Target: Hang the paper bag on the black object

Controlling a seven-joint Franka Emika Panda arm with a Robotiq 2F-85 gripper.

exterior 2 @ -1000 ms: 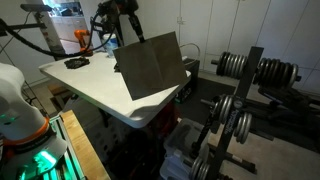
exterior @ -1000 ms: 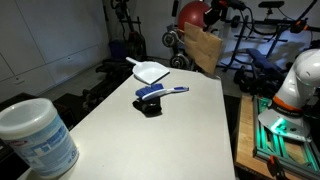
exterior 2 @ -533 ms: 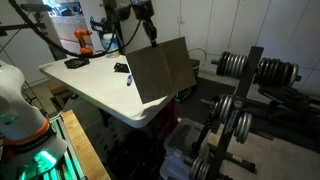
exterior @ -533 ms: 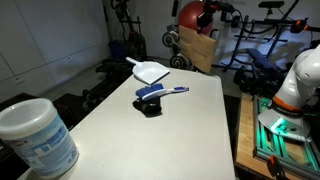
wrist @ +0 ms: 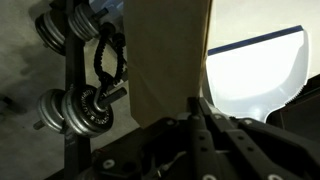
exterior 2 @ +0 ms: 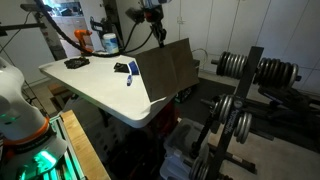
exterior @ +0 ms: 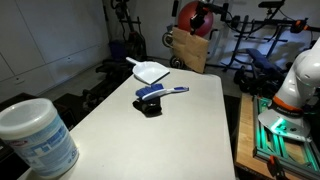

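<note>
1. Currently the gripper (exterior 2: 155, 36) is clamped on the top edge of the paper bag (exterior 2: 165, 68), which dangles below it in the air.
2. In both exterior views the bag is clear of the table (exterior 2: 85, 88), touching nothing but the fingers, and its flat brown face is tilted rather than hanging square.
3. In an exterior view the paper bag (exterior: 188, 50) sits past the far end of the table (exterior: 190, 130), beyond the white dustpan (exterior: 152, 72), with the gripper (exterior: 196, 26) above it.
4. The black object (exterior: 150, 106) stands on the tabletop nearer the camera than the dustpan, apart from the bag; a blue-handled brush (exterior: 168, 92) lies across it.
5. In an exterior view the black object (exterior 2: 121, 68) is on the table just beside the bag's edge as seen from there, though how far apart they are in depth cannot be told.
6. The wrist view shows the bag (wrist: 165, 55) rising from the dark, closed fingers (wrist: 204, 125), with the pale table (wrist: 255, 75) to one side and dumbbells (wrist: 75, 95) on the other.
7. A white tub (exterior: 35, 140) stands at the table's near corner, and a dumbbell rack (exterior 2: 235, 110) stands on the floor beyond the bag.
</note>
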